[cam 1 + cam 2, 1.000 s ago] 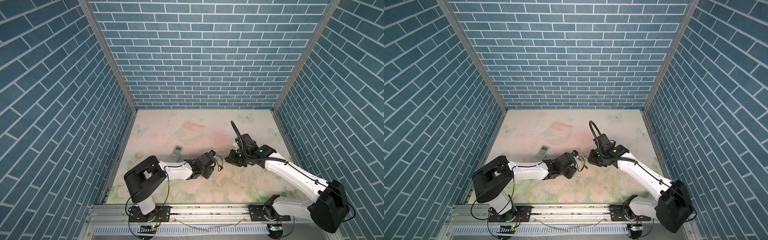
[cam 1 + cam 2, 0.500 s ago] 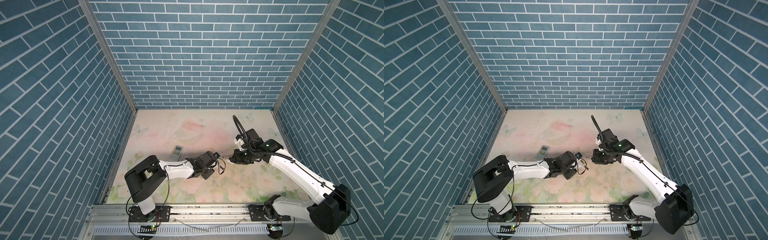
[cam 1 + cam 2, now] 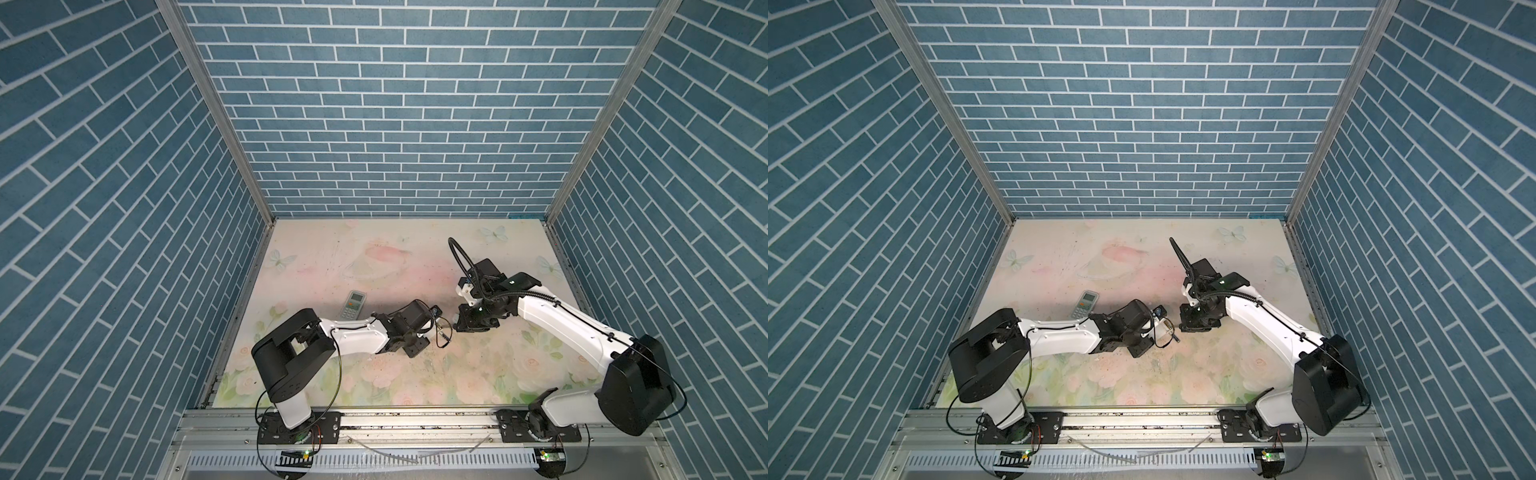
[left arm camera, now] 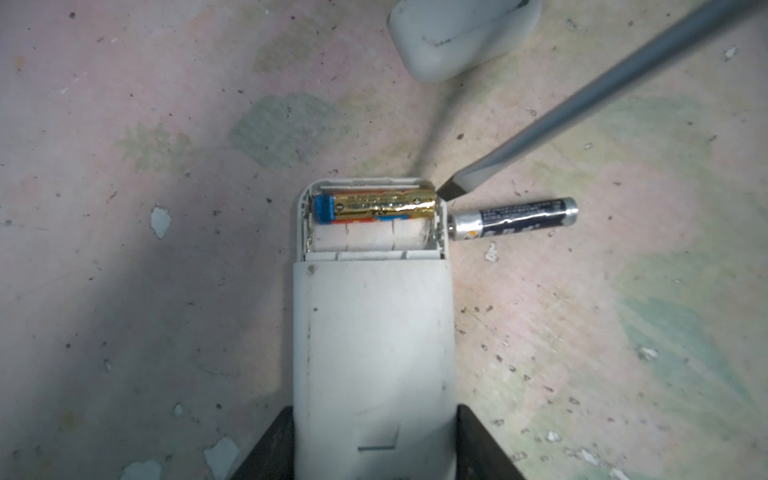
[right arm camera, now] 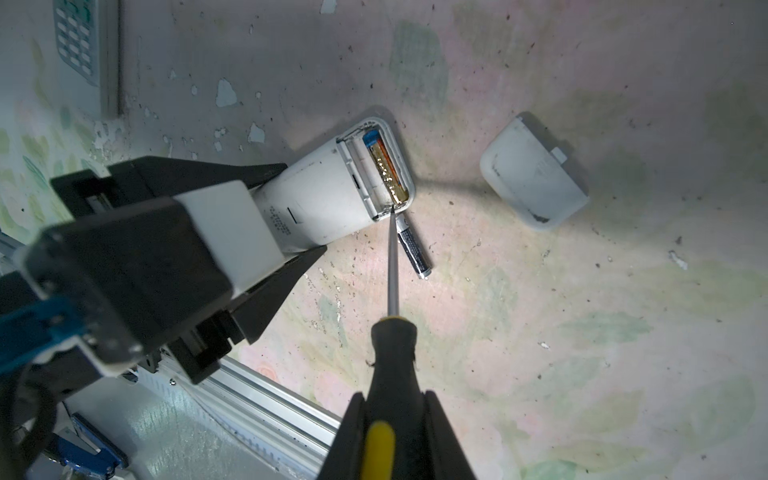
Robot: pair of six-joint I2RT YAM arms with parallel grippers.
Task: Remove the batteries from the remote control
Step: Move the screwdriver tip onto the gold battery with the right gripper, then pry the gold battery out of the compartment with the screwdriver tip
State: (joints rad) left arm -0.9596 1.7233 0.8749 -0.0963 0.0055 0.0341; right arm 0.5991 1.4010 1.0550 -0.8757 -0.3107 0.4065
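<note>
Just beside the open remote lies a black battery.

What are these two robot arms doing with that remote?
They are emptying a white remote of its power cells. The left hand grips the remote, back side up, and its cover lies apart on the table. The right hand holds a screwdriver, whose tip is at one end of the gold battery inside the open slot. A dark battery is already out and lies on the table right beside the remote.
</note>
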